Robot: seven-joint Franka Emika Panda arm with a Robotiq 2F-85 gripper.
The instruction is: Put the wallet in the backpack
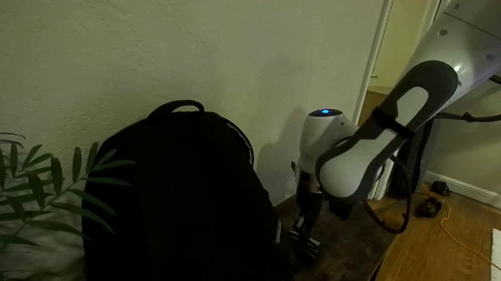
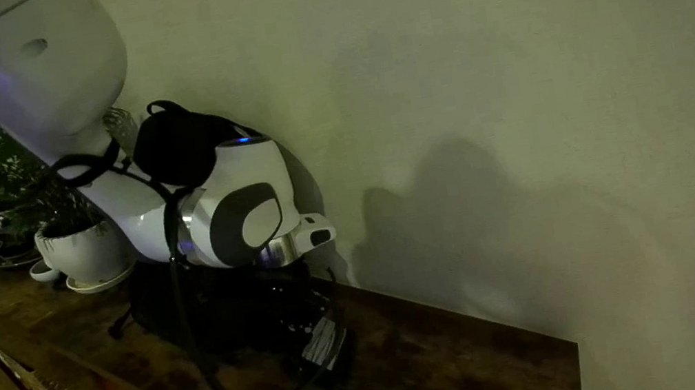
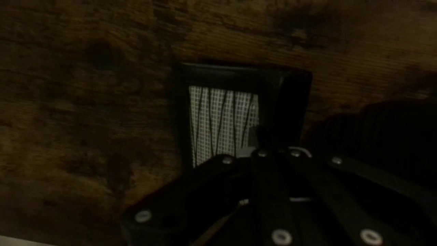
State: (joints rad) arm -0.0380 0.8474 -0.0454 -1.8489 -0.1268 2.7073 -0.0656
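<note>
The wallet is dark with a pale grey woven patch crossed by black lines. In the wrist view it lies under my gripper, whose fingers are close together over its right part, apparently pinching it; the fingertips are dark and hard to see. The wallet's striped patch shows tilted in both exterior views. I cannot tell whether it touches the tabletop. The large black backpack leans against the wall beside my gripper; it is partly behind the arm in an exterior view. Its opening is too dark to see.
A brown wooden table runs along the wall, its front edge dropping to the floor. A plant in a white pot stands on the backpack's far side from my gripper. A black cable hangs from the arm.
</note>
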